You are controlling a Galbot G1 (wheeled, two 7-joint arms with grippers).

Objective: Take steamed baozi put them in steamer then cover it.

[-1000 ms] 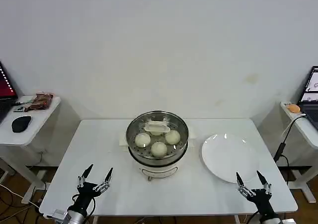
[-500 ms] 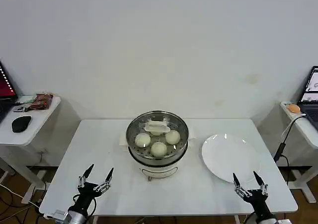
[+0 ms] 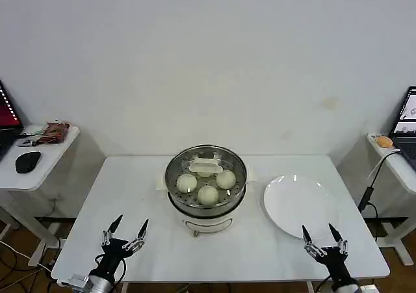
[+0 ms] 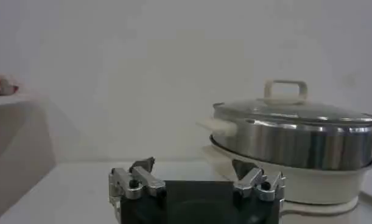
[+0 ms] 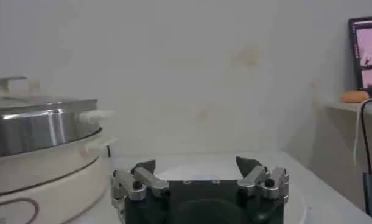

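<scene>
Baozi sit in the steamer at mid-table with the cover on top, so the task looks done; three buns show clearly through the glass, and a fourth may hide under the handle. The plate is bare. Left gripper and right gripper hang at the table's near edge, fingers spread, holding nothing.

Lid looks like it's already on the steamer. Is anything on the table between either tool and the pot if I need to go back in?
Nothing visible. The cover sits on the steamer over the baozi. Bare table lies between it and the open left tool. The open right tool hovers at the near rim of the empty plate, beside the pot.
</scene>
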